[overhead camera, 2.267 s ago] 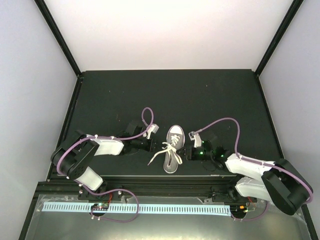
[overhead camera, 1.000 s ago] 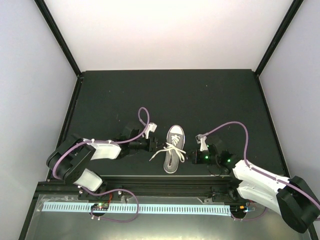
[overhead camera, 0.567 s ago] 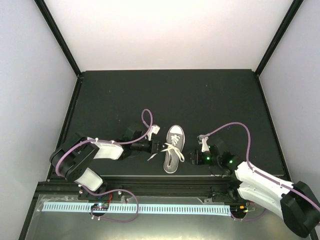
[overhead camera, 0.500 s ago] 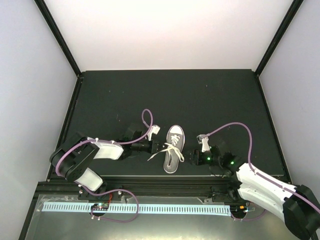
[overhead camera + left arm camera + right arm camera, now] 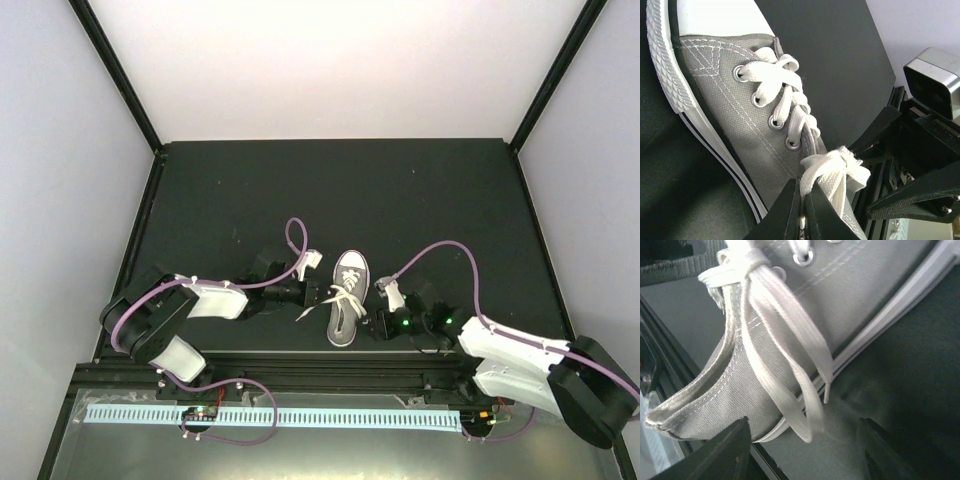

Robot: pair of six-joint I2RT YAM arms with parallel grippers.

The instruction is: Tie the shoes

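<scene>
Out on the black table (image 5: 400, 190), near its front edge, the grey sneaker (image 5: 348, 290) sat between both arms, toe pointing away from them.
The left gripper (image 5: 801, 197) was pinched tight on a white lace (image 5: 812, 177) just below the knot. The right gripper (image 5: 802, 437) stood wide open by the heel, a lace loop (image 5: 790, 410) dangling between its fingers, nothing gripped.

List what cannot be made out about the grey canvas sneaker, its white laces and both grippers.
- Top external: the knot in the white laces of the grey canvas sneaker is too small to read.
- Left wrist: the heel is cut off by the bottom edge and the shut left gripper.
- Right wrist: the toe lies beyond the top edge; whether the open right gripper touches the laces is unclear.
</scene>
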